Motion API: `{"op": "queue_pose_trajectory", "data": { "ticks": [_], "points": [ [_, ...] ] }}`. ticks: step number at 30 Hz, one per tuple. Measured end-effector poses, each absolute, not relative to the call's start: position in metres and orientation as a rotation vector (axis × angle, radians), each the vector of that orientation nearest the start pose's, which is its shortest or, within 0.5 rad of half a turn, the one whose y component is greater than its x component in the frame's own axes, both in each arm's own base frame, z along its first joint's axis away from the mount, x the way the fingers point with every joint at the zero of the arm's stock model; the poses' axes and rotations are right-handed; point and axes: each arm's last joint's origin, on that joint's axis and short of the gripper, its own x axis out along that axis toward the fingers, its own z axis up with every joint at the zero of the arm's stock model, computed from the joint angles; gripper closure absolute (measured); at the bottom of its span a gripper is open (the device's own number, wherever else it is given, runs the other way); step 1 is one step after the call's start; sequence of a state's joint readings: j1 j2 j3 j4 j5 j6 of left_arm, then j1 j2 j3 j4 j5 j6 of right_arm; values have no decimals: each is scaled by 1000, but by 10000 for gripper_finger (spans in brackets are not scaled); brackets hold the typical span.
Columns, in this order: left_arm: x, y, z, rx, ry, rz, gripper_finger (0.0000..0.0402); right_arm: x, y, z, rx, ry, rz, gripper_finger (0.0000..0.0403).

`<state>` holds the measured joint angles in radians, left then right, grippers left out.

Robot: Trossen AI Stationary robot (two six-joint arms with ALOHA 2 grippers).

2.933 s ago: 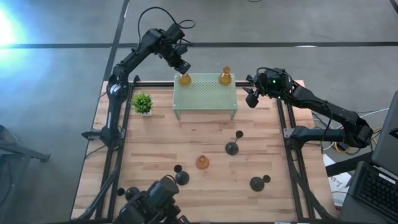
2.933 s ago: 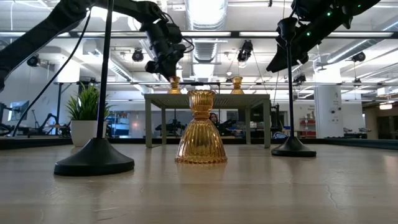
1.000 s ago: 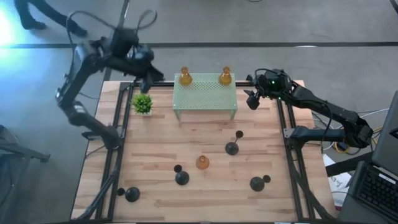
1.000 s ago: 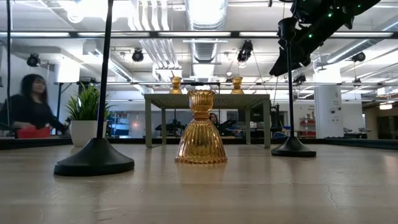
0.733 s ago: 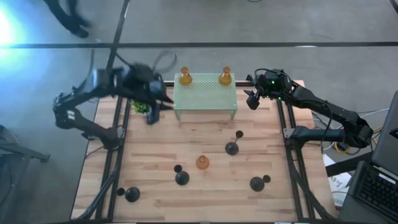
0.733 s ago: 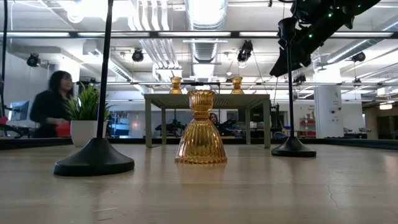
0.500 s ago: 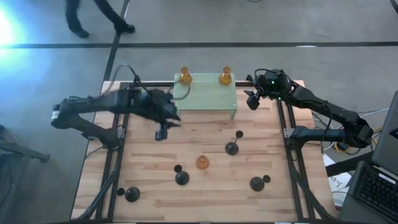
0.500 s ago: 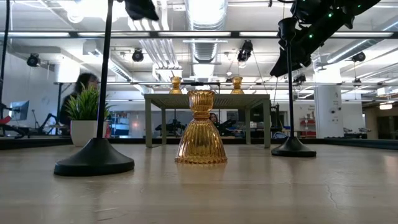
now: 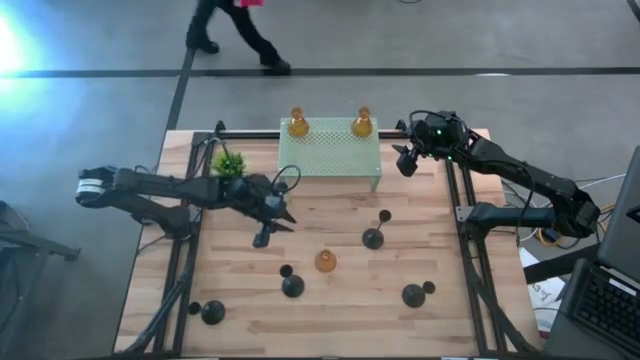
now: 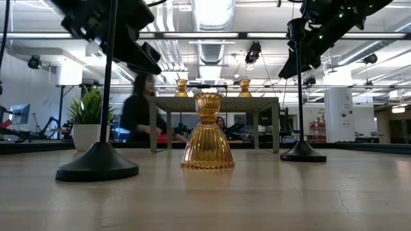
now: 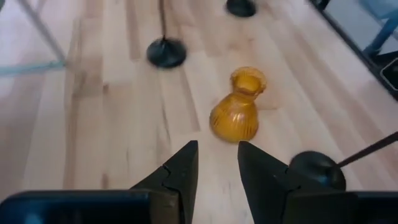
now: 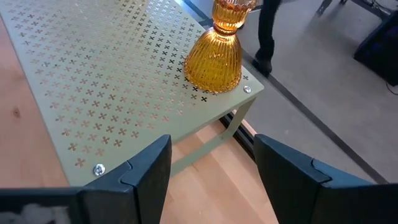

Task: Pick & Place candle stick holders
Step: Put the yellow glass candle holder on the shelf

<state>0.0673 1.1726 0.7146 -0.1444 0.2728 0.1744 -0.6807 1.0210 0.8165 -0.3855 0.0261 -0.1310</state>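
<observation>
The left gripper (image 9: 264, 237) hangs over the wooden table (image 9: 330, 310) with its fingers parted by a narrow gap and nothing between them. Just ahead of its fingertips stands an amber holder (image 9: 326, 261), upright on the wood and untouched. To either side of that holder stand black holders: one (image 9: 292, 285) nearer the table's front edge, one (image 9: 373, 238) beyond it. Two more black holders (image 9: 213, 312) (image 9: 413, 294) sit farther off along the front, well apart from the gripper.

Behind the gripper, the potted plant (image 9: 229, 162) stands near the left rail, beside the mint-green stand (image 9: 330, 155). Two amber holders (image 9: 297, 125) (image 9: 362, 124) stand on the stand's far edge.

The right gripper (image 9: 404, 160) waits with fingers partly open and empty, just off the stand's right end; the nearer amber holder sits ahead of it. Beyond the table a person (image 10: 136, 109) passes, probably walking, though blurred.
</observation>
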Motion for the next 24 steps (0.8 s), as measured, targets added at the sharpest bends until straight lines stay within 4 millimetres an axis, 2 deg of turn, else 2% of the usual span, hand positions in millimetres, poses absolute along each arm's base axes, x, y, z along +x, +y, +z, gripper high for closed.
{"op": "queue_pose_trajectory", "data": {
  "ticks": [5, 12, 24],
  "points": [
    [240, 8, 205, 154, 454, -260, 284, 166, -136, 284, 71, 612, -646, 184],
    [237, 8, 178, 168, 313, -241, 284, 167, -136, 286, 67, 588, -651, 184],
    [270, 9, 144, 123, 447, -270, 284, 169, -138, 294, 86, 524, -670, 184]
  ]
}}
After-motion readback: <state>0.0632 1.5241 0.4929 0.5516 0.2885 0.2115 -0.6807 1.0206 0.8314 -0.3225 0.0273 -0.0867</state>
